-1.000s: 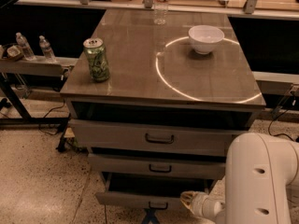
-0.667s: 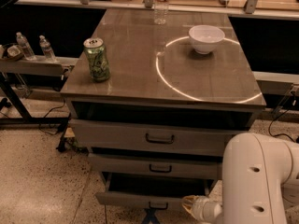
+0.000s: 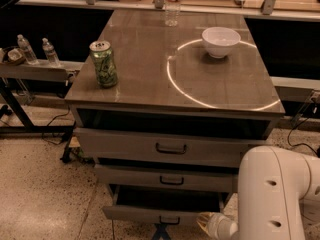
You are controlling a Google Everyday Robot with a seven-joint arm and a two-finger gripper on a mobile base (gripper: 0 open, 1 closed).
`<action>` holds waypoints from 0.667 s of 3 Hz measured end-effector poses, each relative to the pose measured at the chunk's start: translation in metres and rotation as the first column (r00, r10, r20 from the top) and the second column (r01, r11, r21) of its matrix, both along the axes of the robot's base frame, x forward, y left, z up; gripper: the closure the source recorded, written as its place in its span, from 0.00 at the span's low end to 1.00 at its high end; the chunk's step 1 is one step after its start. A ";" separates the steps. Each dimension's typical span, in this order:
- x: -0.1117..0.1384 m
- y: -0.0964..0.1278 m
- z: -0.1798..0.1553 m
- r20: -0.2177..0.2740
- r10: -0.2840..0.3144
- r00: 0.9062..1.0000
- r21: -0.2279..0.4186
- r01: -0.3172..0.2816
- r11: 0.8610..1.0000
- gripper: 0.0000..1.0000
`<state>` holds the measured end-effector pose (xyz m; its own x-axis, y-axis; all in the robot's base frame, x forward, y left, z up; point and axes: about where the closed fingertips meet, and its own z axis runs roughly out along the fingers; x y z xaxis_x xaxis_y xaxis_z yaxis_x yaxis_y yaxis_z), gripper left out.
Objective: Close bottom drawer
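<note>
At the foot of a grey metal cabinet (image 3: 150, 89), the bottom drawer (image 3: 142, 213) stands pulled well out, its short front panel forward of the two drawers above it and a dark gap of open interior showing behind it. The closing job looks barely begun: nothing suggests the panel has been pushed home, and the whole travel back into the cabinet appears left to do. The robot's white arm (image 3: 272, 194) fills the lower right corner, and its gripper (image 3: 202, 222) shows as a pale shape at the bottom edge, just right of the drawer's small loop handle (image 3: 170, 220). The gripper is closed, but whether it touches the panel cannot be told. The middle drawer (image 3: 130, 176) and the top drawer (image 3: 120, 145) also sit slightly out, though far less. On the cabinet top, a green can (image 3: 103, 64) stands upright near the left edge, and a white bowl (image 3: 220, 41) rests well apart from it toward the back right.
</note>
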<state>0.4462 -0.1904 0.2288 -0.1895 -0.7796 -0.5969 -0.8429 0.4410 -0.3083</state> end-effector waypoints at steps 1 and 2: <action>-0.009 -0.017 -0.030 -0.008 -0.043 0.999 -0.043 0.043 0.998 1.00; -0.013 -0.028 -0.051 -0.004 -0.069 0.998 -0.060 0.069 0.996 1.00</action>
<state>0.4335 -0.2188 0.1780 -0.2475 -0.7987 -0.5484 -0.8132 0.4790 -0.3307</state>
